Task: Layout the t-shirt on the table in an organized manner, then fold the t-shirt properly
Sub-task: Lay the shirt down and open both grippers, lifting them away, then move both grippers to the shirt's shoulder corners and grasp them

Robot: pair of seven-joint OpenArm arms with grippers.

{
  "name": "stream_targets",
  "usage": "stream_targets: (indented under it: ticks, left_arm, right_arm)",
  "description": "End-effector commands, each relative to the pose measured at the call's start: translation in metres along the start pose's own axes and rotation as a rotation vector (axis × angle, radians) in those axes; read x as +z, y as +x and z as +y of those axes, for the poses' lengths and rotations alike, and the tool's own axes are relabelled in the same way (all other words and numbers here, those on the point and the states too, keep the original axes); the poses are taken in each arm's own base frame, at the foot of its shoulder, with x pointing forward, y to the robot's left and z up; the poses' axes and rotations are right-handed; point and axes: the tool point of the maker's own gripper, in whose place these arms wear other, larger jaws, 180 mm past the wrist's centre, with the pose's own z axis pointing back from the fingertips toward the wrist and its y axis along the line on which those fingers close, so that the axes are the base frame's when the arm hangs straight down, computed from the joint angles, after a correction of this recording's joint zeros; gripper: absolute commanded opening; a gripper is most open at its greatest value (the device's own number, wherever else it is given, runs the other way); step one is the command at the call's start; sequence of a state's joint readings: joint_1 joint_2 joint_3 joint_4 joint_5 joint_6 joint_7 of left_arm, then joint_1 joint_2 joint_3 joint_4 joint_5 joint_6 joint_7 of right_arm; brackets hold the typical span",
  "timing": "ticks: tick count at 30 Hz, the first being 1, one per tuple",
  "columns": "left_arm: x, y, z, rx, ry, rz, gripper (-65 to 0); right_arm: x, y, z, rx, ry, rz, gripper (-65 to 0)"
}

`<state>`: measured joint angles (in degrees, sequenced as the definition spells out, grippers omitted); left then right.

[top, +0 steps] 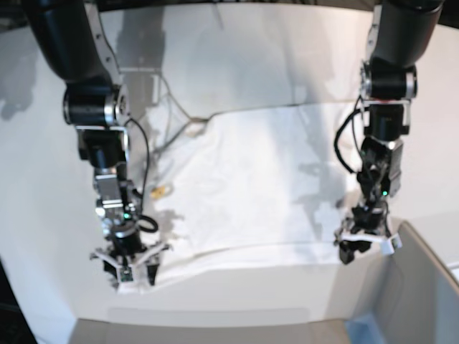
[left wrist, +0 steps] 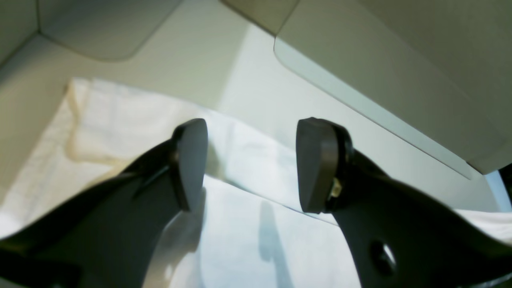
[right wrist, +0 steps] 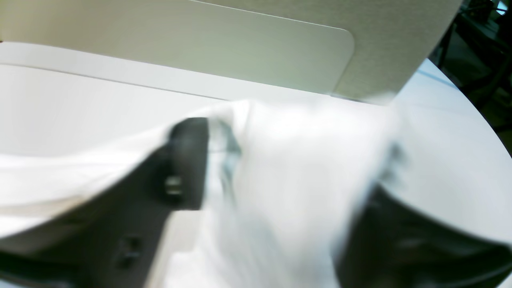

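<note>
The right pincer [top: 131, 276] is at the near edge of the surface [top: 43, 179], by the t-shirt's [top: 265, 186] near left corner. Its jaws stand wide apart. They are not pinching the cloth.

The t-shirt lies spread out in the middle of the surface, between the two arms. It is mostly flat, with some wrinkles on its left side.

The left pincer [top: 366, 247] is at the t-shirt's near right corner. Its jaws are wide apart too, with nothing gripped between them.

At the far right, a grey box [top: 430, 287] pokes into the corner. Only its edge and one wall show, so I cannot tell what is in it.

The base view shows the whole t-shirt and both arms at once. The wrist views show only a small part of the cloth.

The left wrist view is sharp. It shows both dark fingers [left wrist: 192, 164] with a clear gap, and the white cloth lying just under them. It also shows a fold line in the cloth that the base view shows too.

The right wrist view is blurry. It shows white cloth bunched up between the fingers and draped over one of them. It also shows the curved edge of the surface at the right.
</note>
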<state>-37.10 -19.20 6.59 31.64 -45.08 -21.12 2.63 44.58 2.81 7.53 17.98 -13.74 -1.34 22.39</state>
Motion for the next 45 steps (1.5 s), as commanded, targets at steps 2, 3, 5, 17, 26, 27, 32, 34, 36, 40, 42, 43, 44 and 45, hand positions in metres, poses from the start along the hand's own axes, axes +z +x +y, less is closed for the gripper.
stream_targets:
  ticks: [2, 3, 5, 17, 26, 27, 32, 34, 36, 40, 42, 43, 44, 45]
  left_arm:
    - [-0.006, 0.028, -0.003, -0.013, 0.033, -0.073, -30.0]
    - [-0.006, 0.026, -0.001, -0.022, 0.051, -0.067, -30.0]
    - [-0.007, 0.023, -0.003, -0.045, 0.052, -0.060, -30.1]
    - [0.057, 0.009, -0.009, -0.151, -0.065, -0.100, -30.3]
    - [0.123, 0.014, -0.004, -0.148, -0.086, -0.150, -34.4]
    - [0.129, 0.017, -0.008, -0.152, -0.094, -0.150, -34.4]
    - [0.168, 0.035, -0.018, -0.190, -0.113, -0.139, -34.4]
    - [0.179, 0.037, -0.016, -0.202, -0.103, -0.120, -34.4]
    - [0.186, 0.036, -0.012, -0.214, -0.091, -0.093, -34.4]
    - [0.200, 0.030, -0.011, -0.230, -0.080, -0.044, -34.9]
    - [0.206, 0.023, -0.016, -0.222, -0.088, -0.029, -37.2]
    - [0.210, 0.023, -0.016, -0.225, -0.086, -0.024, -38.4]
    - [0.214, 0.021, -0.015, -0.228, -0.082, -0.016, -39.1]
    - [0.216, 0.018, -0.014, -0.227, -0.078, -0.002, -39.5]
  right_arm:
    - [-0.009, 0.037, -0.011, 0.006, -0.020, -0.093, -24.8]
    - [-0.009, 0.040, -0.011, 0.007, -0.022, -0.101, -23.2]
    - [-0.006, 0.039, -0.011, 0.008, -0.023, -0.108, -20.7]
    - [0.043, 0.033, 0.017, 0.021, -0.006, -0.215, -20.3]
    - [0.073, 0.002, 0.013, 0.023, -0.029, -0.013, -20.3]
    - [0.079, 0.004, 0.015, 0.015, -0.025, -0.008, -20.3]
    - [0.113, 0.036, 0.047, -0.120, 0.163, -0.005, -20.3]
    - [0.126, 0.040, 0.056, -0.175, 0.223, 0.041, -20.1]
    - [0.137, 0.040, 0.060, -0.217, 0.250, 0.084, -20.1]
    - [0.158, 0.039, 0.050, -0.276, 0.272, 0.146, -20.1]
    - [0.169, 0.038, 0.042, -0.304, 0.280, 0.171, -20.1]
    - [0.176, 0.039, 0.036, -0.316, 0.288, 0.182, -20.2]
    - [0.181, 0.038, 0.034, -0.333, 0.301, 0.196, -20.2]
    - [0.188, 0.038, 0.034, -0.357, 0.319, 0.210, -20.2]
